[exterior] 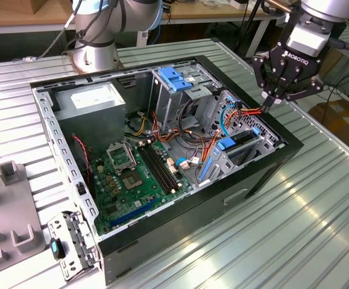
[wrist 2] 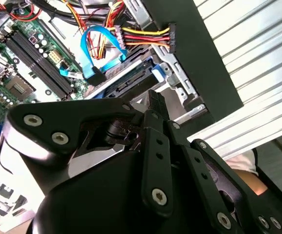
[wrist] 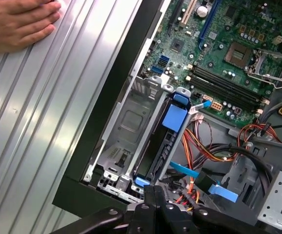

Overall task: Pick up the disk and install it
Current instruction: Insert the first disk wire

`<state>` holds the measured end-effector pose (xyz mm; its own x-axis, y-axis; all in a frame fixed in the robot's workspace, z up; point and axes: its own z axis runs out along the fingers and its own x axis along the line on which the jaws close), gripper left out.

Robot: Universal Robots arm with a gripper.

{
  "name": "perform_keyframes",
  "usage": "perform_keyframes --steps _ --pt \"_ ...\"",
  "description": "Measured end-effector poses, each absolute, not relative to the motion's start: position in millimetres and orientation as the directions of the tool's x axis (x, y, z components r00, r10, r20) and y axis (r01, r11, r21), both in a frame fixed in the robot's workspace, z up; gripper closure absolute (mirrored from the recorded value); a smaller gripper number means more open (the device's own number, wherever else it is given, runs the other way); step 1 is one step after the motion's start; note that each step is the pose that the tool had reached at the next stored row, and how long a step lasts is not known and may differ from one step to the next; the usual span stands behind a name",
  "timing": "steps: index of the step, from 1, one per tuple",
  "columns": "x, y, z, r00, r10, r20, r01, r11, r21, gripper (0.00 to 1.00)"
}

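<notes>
Disk (wrist: 161, 151) in the drive bay (wrist: 126, 122), just beneath the clenched, empty claw (exterior: 268, 102).

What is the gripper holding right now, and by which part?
Nothing: the gripper is closed on itself, fingers together with nothing between them, poised over the disk, which sits in the drive bay.

This looks like a robot lab to me — my arm's base (exterior: 96, 57) stands on a ribbed metal surface (exterior: 295, 229), a computer case (exterior: 180, 232) lies open on it with its parts showing, my black hand (exterior: 269, 101) hangs over it, and wooden benches (exterior: 11, 23) stand behind.
</notes>
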<state>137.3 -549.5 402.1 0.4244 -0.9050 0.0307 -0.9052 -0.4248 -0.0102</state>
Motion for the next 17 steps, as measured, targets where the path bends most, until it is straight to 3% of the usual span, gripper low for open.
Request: perform_keyframes --steps 17 --pt "147.2 -549.5 401.6 0.436 -0.9 0.031 -0.9 -0.436 -0.01 0.89"
